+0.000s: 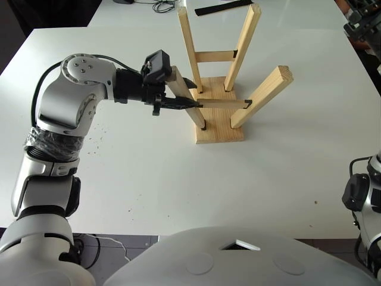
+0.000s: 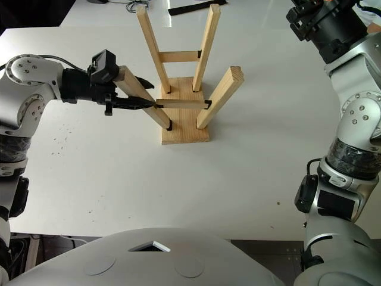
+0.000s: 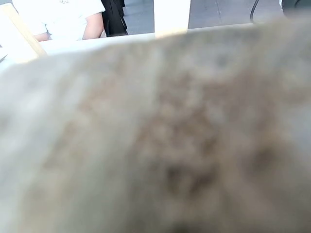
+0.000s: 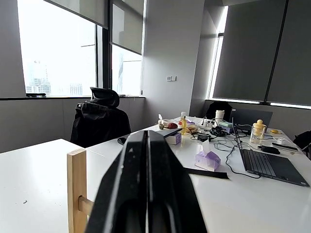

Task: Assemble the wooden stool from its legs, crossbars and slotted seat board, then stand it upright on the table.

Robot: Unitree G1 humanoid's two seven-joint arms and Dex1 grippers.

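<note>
The stool stands upside down on the white table (image 1: 119, 179), its seat board (image 1: 219, 134) lying flat. Two far legs (image 1: 189, 42) rise straight with a crossbar (image 1: 214, 56) between them. The near-right leg (image 1: 265, 95) leans outward. A near crossbar (image 1: 223, 103) runs to the near-left leg (image 1: 195, 116), which also leans. My left gripper (image 1: 196, 95) is shut on that near-left leg, one finger on each side; blurred wood (image 3: 160, 145) sits close to the left wrist camera. My right gripper (image 4: 147, 141) is raised high at the far right, shut and empty, with a leg top (image 4: 77, 189) below it.
A black strip (image 1: 221, 8) and cables (image 1: 164, 6) lie at the table's far edge. The table's near half and right side are bare. The right wrist view looks over a far table with a laptop (image 4: 269, 167) and small clutter.
</note>
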